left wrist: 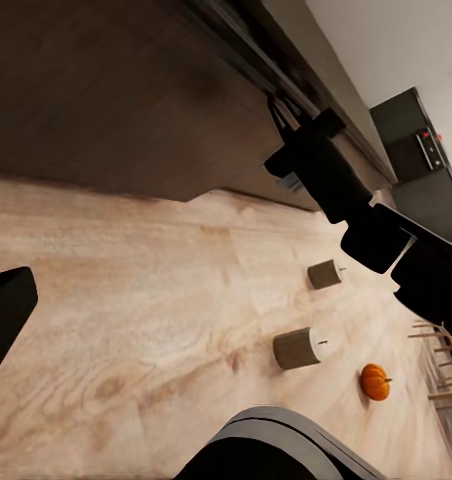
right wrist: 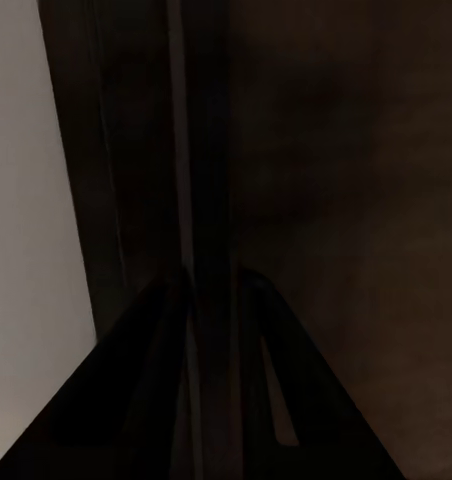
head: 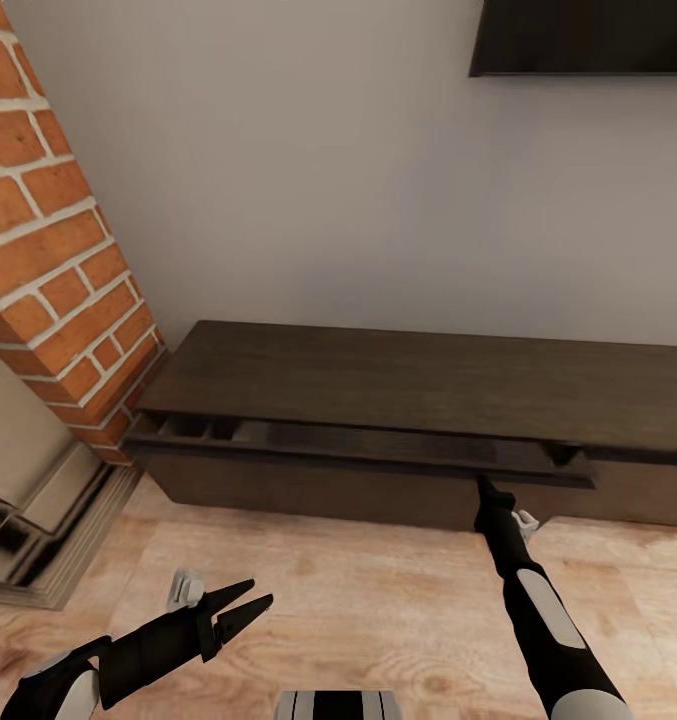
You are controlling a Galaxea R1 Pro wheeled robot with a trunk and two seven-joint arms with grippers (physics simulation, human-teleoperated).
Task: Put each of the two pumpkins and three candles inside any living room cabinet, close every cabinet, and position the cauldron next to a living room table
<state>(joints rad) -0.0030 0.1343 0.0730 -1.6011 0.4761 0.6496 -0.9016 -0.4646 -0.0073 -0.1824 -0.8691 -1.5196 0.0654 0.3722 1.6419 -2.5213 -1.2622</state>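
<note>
Two arms: both mine, doing different jobs right now.
Right jaws (head: 485, 487): at about 5 o'clock in the head view, tip up against the front lip of the drawer (head: 378, 448). In the right wrist view my two dark fingers (right wrist: 151, 400) stand on either side of that dark edge, so I judge I am gripping or hooking it to slide it; whether they press together on it or only straddle it, I cannot tell.
Left jaws (head: 240, 608): at about 7 o'clock, spread apart, pinching nothing, hanging over the floor (head: 358, 600), out of the way and ready for a pickup.
Cabinet (head: 418, 380): one, long and low against the wall, its top drawer pulled out a little, likely so things can go in.
Candles (left wrist: 302, 348): two counted in the left wrist view, standing upright on the floor, well apart from the cabinet; the second (left wrist: 325, 273) lies nearer it.
Pumpkin (left wrist: 375, 381): one counted, upright on the floor just beyond the candles.
Fireplace (head: 48, 260): one brick column at 9 o'clock, beside the cabinet's end.
Task so far: nothing looks stowed yet, as I judge it.
</note>
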